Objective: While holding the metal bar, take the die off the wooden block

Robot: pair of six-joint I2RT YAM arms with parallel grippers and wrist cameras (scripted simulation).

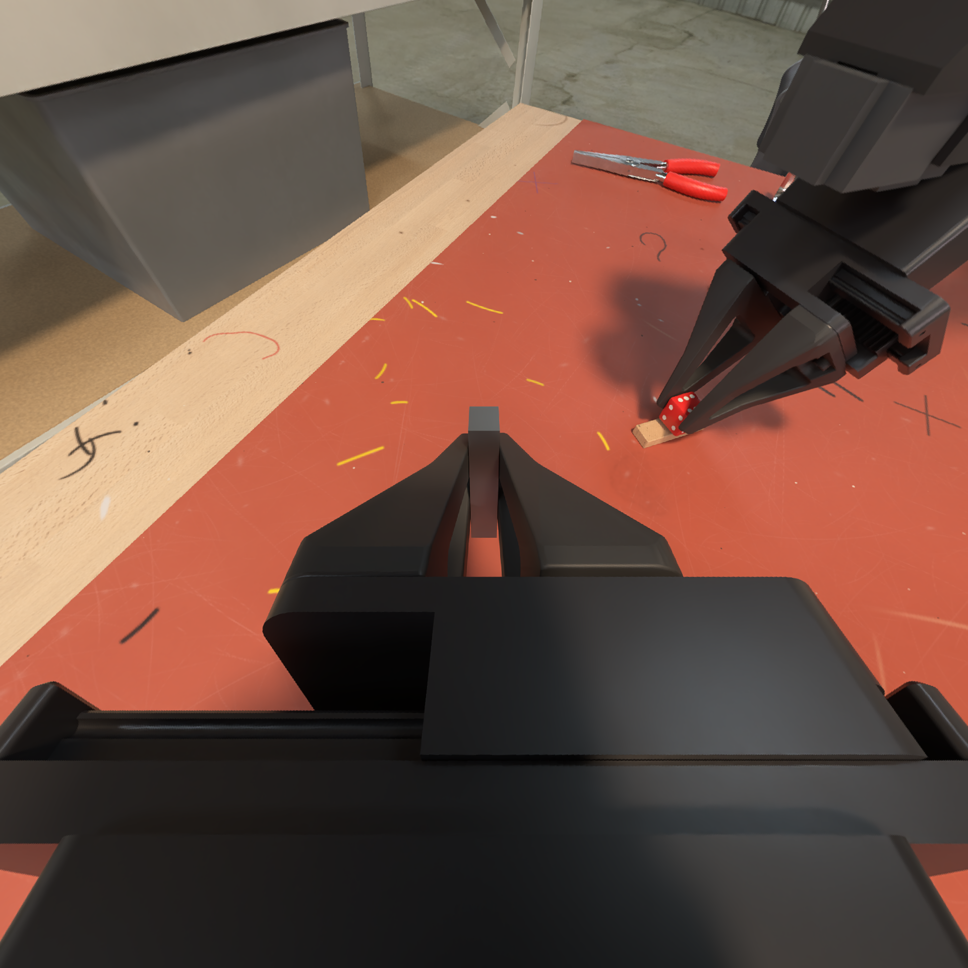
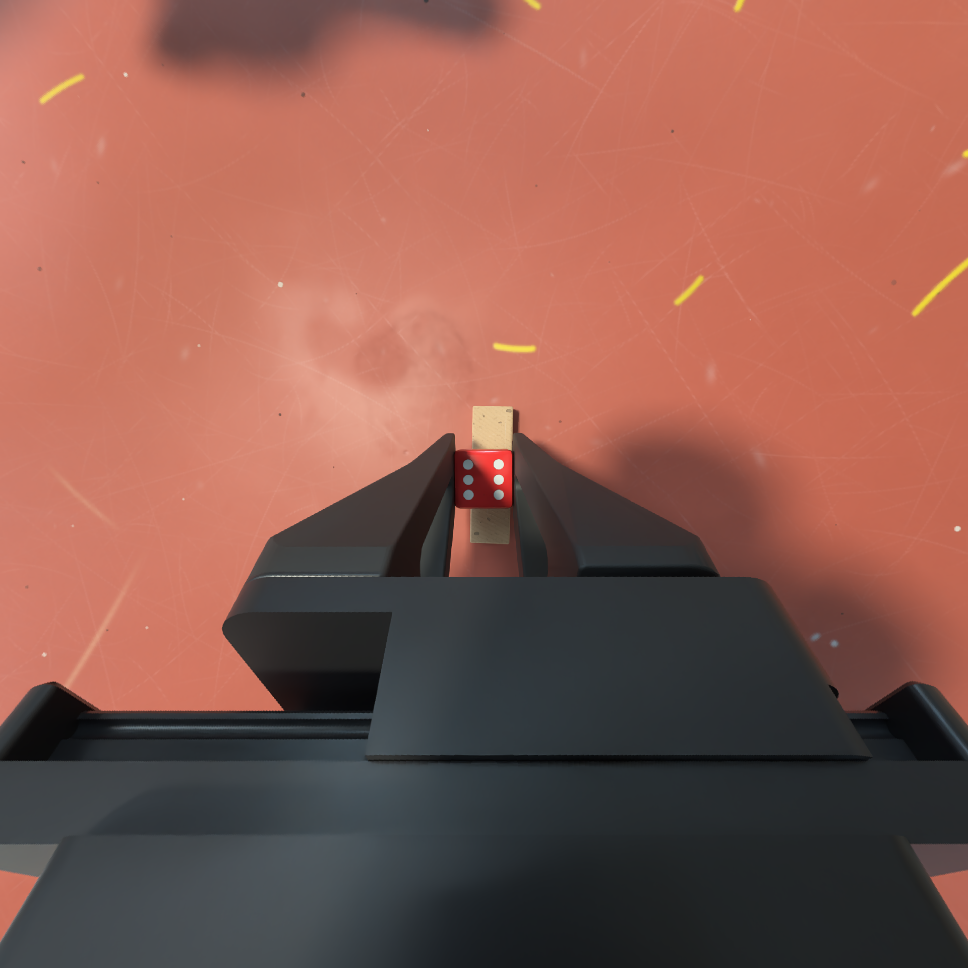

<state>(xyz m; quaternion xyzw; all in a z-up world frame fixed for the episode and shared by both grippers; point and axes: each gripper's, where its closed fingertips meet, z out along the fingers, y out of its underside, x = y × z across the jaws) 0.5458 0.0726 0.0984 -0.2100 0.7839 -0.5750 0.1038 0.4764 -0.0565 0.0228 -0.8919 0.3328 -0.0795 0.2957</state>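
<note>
My left hand (image 1: pixel 483 445) is clamped narrow on the metal bar (image 1: pixel 483 471), a grey strip standing up between the fingers and held above the red worktop (image 1: pixel 576 524), not far from its pale wooden edge strip. My right hand (image 2: pixel 483 445) has its fingers pressed against both side faces of the die (image 2: pixel 483 478), so I judge it gripped, though the die sits on the wooden block (image 2: pixel 492 427) and is not yet lifted. The left wrist view shows block and die out on the open red surface, well inside the edges, with red-handled pliers (image 1: pixel 655 173) lying farther off near the far edge.

Risks as I read them: the fingertips reach low beside the block, so a lift may drag or tip it if they catch its sides. The die has rounded corners; a weak squeeze could let it twist out. Any jolt to my left arm could loosen the bar.
</note>
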